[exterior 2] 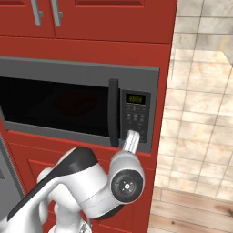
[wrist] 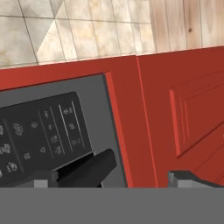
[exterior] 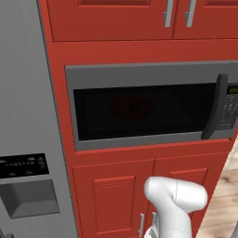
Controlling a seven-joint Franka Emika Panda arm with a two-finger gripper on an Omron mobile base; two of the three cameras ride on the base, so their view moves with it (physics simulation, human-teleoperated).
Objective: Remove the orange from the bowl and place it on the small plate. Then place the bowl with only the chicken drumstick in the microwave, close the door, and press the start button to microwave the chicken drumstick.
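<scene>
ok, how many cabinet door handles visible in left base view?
4. Upper pair above the microwave; lower pair below it, partly hidden by the arm.

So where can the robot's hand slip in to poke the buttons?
Free: the grey strip of the microwave between the keypad and the red cabinet edge, and the keypad's upper part. Crowded: the keypad's lower left, where the open gripper sits beside the door handle.

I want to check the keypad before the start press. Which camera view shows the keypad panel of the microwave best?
The right base view shows the keypad panel whole, with its green display above the buttons. The hand view shows the panel close but tilted and cut off. The left base view shows a strip at its right edge.
</scene>
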